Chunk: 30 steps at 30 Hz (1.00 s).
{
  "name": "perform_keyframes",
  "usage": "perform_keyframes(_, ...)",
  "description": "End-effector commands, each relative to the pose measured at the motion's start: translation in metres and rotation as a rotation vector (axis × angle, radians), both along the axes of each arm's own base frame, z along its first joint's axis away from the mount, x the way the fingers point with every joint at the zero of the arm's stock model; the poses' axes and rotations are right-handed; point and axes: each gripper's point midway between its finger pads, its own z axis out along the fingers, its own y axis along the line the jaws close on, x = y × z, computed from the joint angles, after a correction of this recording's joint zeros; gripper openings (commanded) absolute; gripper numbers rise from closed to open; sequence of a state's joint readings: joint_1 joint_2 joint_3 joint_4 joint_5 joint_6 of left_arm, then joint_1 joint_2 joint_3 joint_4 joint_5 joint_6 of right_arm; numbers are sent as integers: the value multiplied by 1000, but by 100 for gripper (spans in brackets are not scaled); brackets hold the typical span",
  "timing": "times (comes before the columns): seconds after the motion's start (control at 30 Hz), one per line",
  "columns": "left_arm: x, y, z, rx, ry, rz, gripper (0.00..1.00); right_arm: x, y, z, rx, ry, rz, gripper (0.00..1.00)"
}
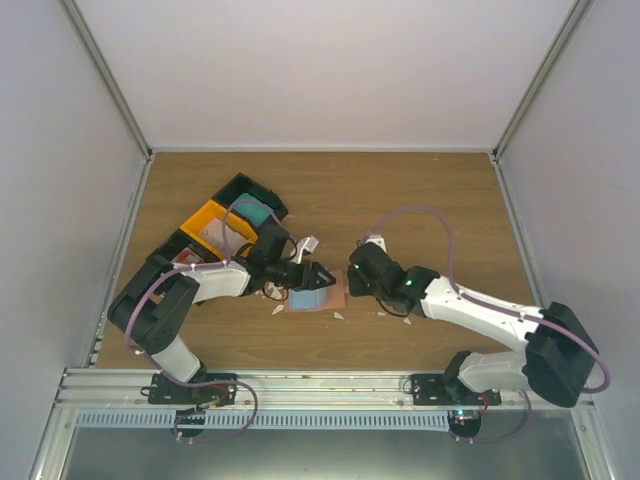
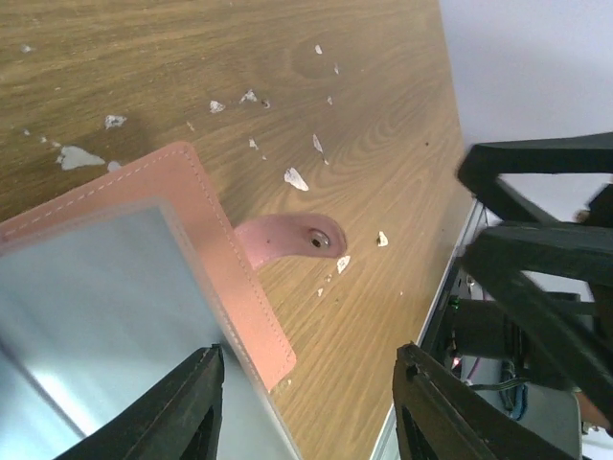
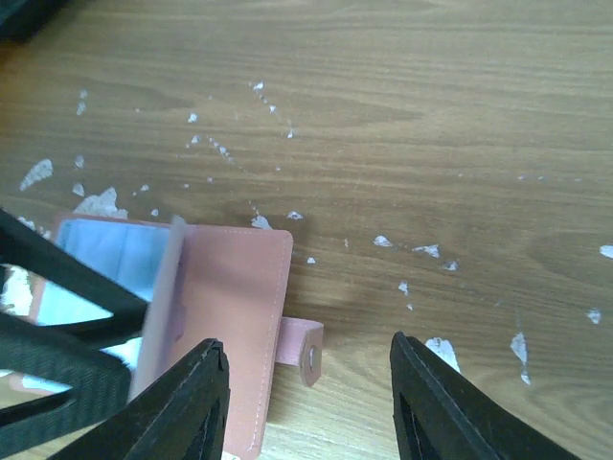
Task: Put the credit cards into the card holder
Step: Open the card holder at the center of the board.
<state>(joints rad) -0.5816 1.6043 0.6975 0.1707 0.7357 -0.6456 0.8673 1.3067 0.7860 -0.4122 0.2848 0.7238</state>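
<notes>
The salmon-pink card holder [image 1: 330, 296] lies flat at the table's middle, its snap strap [image 3: 305, 345] pointing right. Its blue plastic card [image 1: 303, 298] pages lie over its left part, tilted; their pale edge [image 3: 161, 297] rises above the holder [image 3: 235, 287]. In the left wrist view the pages cover most of the holder [image 2: 196, 216]. My left gripper [image 1: 318, 274] is open, its jaws [image 2: 311, 402] astride the pages' right edge. My right gripper [image 1: 352, 280] is open and empty just right of the holder, its jaws [image 3: 306, 402] over the strap. A teal card [image 1: 255, 212] lies in a bin.
An orange bin [image 1: 212, 228] and black bins [image 1: 245, 190] stand at the back left, behind the left arm. Small white scraps [image 3: 431, 251] lie scattered on the wooden table [image 1: 420, 200]. The two grippers are close together, facing each other.
</notes>
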Motion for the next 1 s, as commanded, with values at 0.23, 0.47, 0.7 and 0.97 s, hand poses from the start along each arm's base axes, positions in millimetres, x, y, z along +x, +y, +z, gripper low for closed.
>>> perform_keyframes(0.23, 14, -28, -21, 42, -29, -32, 38, -14, -2, 23, 131, -24, 21, 27)
perform_keyframes(0.47, 14, -27, -43, 103, -24, -5, 29, -28, 22, 5, 253, 27, 127, 11)
perform_keyframes(0.7, 13, -20, -42, 129, -24, 34, 23, -41, 51, -21, 314, 119, 252, 8)
perform_keyframes(0.97, 29, -8, 18, 164, -150, 130, 27, -28, 54, -35, 217, 128, 246, 5)
